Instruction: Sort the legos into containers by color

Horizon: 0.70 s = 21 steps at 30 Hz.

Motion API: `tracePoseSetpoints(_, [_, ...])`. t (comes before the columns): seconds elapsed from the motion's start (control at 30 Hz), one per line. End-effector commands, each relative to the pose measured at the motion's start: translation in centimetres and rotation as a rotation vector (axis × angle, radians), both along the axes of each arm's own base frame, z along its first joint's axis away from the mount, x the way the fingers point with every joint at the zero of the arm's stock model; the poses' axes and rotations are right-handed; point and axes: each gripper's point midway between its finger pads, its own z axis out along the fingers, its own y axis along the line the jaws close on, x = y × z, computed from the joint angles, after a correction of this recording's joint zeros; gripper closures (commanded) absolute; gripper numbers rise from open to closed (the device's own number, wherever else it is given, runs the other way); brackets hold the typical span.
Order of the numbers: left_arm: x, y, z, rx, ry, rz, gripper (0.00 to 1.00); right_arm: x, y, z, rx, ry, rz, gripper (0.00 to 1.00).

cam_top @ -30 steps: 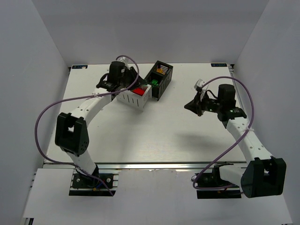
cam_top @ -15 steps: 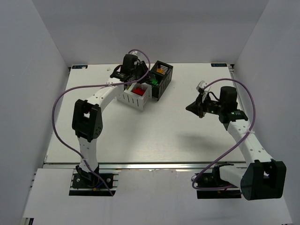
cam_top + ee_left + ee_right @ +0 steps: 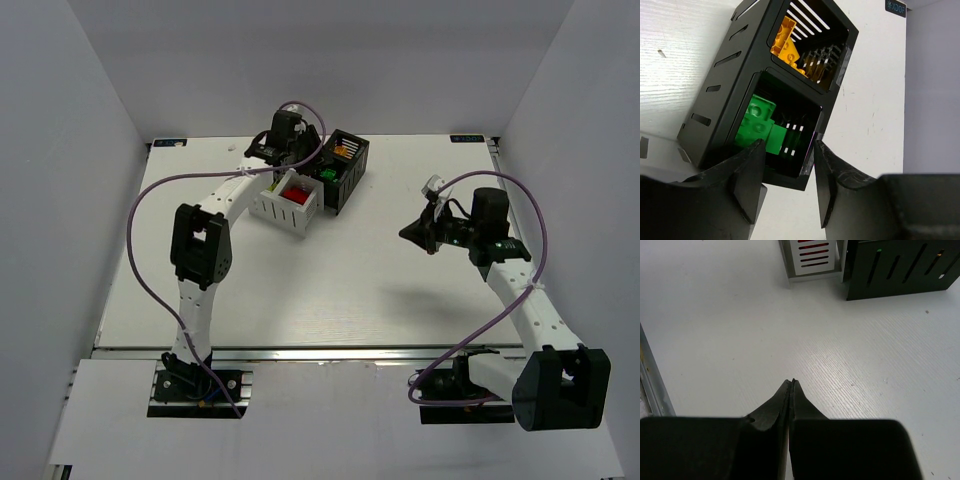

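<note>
The black container (image 3: 720,85) fills the left wrist view. Its far compartment holds orange-yellow legos (image 3: 785,42) and its near one holds lime green legos (image 3: 759,125). My left gripper (image 3: 788,145) hovers over the near compartment's edge, open, with nothing between its fingers. From the top view the left gripper (image 3: 300,160) sits between the white container (image 3: 272,208), which holds red legos (image 3: 293,192), and the black container (image 3: 345,175). My right gripper (image 3: 408,233) is shut and empty above bare table, right of both containers. In the right wrist view the right gripper (image 3: 791,381) points at them.
The two containers stand side by side at the back middle of the table (image 3: 300,290); the right wrist view shows the white container (image 3: 812,257) and the black container (image 3: 900,267) side on. White walls close in the table's left, back and right sides.
My left arm swung right, from over the white container to the black container's green compartment, and its jaws parted. The right gripper stayed shut and barely shifted.
</note>
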Motion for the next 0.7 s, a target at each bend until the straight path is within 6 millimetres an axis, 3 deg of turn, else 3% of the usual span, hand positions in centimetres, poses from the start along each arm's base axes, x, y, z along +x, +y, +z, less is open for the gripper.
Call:
tracePoseSetpoints(0.0, [0.2, -0.2, 2.8, 0.001, -0.052, -0.004, 0.46, -0.2, 0.1, 1.0, 0.016, -0.025, 0.017, 1.0])
tracePoseSetpoints(0.13, [0.3, -0.2, 4.6, -0.007, -0.08, -0.003, 0.46, -0.2, 0.1, 1.2, 0.014, -0.026, 0.017, 1.0])
tracePoseSetpoints(0.2, [0.1, 0.2, 6.6, -0.007, -0.116, 0.003, 0.46, -0.2, 0.1, 1.3, 0.01, -0.025, 0.018, 1.0])
tracePoseSetpoints(0.27, [-0.3, 0.7, 8.1, 0.013, -0.15, -0.001, 0.47, -0.1, 0.0, 1.4, 0.0, -0.032, 0.017, 0.87])
tracePoseSetpoints(0.33, [-1.6, 1.8, 10.8, 0.021, -0.202, 0.008, 0.48, -0.2, -0.1, 1.4, -0.008, -0.028, 0.016, 0.74])
tracePoseSetpoints(0.37, [-2.2, 2.2, 11.9, 0.027, -0.235, 0.006, 0.5, -0.1, -0.2, 1.5, -0.01, -0.029, 0.012, 0.58])
tracePoseSetpoints(0.4, [-3.2, 2.8, 10.1, 0.052, -0.208, 0.003, 0.5, -0.1, -0.2, 1.6, -0.012, -0.028, 0.01, 0.51])
tracePoseSetpoints(0.43, [-4.9, 3.7, 13.2, 0.04, -0.275, -0.005, 0.5, -0.1, -0.3, 1.5, -0.015, -0.021, 0.004, 0.23])
tracePoseSetpoints(0.47, [-5.7, 4.1, 14.0, 0.033, -0.309, -0.006, 0.49, 0.0, -0.4, 1.5, -0.018, -0.019, -0.006, 0.11])
tracePoseSetpoints(0.5, [-7.2, 4.7, 11.2, 0.058, -0.261, -0.014, 0.47, 0.1, -0.5, 1.7, -0.021, -0.019, -0.021, 0.11])
tracePoseSetpoints(0.53, [-9.0, 5.7, 13.7, 0.039, -0.316, -0.009, 0.44, 0.3, -0.8, 1.9, -0.028, -0.026, -0.045, 0.11])
tracePoseSetpoints(0.57, [-9.9, 6.2, 13.9, 0.033, -0.332, -0.004, 0.36, 0.3, -0.9, 2.1, -0.028, -0.03, -0.053, 0.11])
tracePoseSetpoints(0.6, [-11.2, 7.0, 11.3, 0.054, -0.29, 0.005, 0.3, 0.3, -1.0, 2.2, -0.03, -0.036, -0.063, 0.11])
tracePoseSetpoints(0.63, [-12.9, 7.9, 13.3, 0.027, -0.334, 0.019, 0.26, 0.5, -1.4, 2.6, -0.036, -0.055, -0.092, 0.11])
tracePoseSetpoints(0.67, [-13.7, 8.4, 13.5, 0.019, -0.352, 0.029, 0.22, 0.9, -1.5, 3.1, -0.014, -0.049, -0.13, 0.11])
